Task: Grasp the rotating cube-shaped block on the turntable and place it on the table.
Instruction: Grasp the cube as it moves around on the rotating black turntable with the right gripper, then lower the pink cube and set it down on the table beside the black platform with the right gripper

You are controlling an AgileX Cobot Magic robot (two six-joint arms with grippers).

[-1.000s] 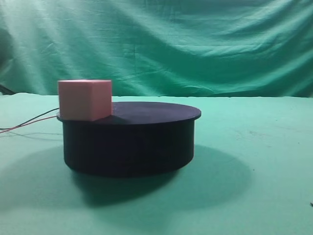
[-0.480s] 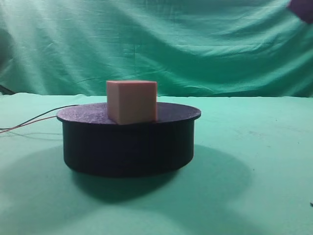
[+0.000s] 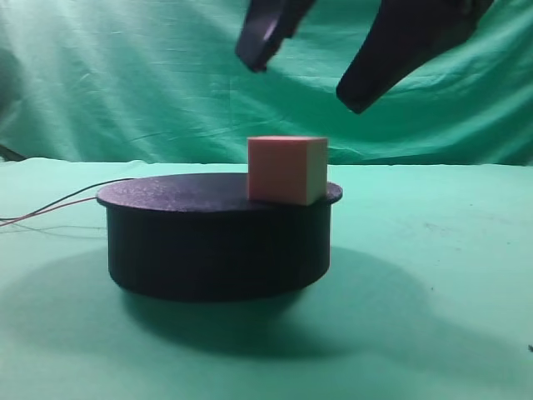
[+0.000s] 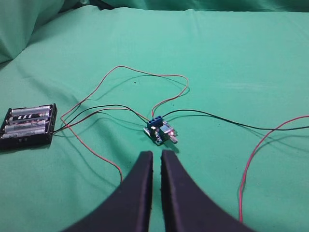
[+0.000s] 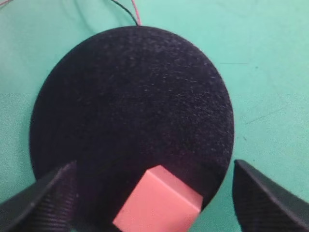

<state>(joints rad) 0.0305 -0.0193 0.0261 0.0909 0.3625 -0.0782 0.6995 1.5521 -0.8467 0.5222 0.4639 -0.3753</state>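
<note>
Carried round by the turntable (image 3: 218, 237), the cube-shaped block (image 3: 286, 169) has swung from the left rim across to the right edge of the dark round top, and the right gripper (image 3: 306, 75) has dropped into view above it, jaws spread wide with nothing between them. Thin red and black wires (image 3: 50, 206) trail left over the table (image 3: 466, 275). The block is a plain salmon-pink cube, matte, one corner facing forward. Over a small circuit board (image 4: 161, 132) and battery holder (image 4: 29, 125), the left gripper (image 4: 156, 157) hangs with its jaws nearly together, empty.
</note>
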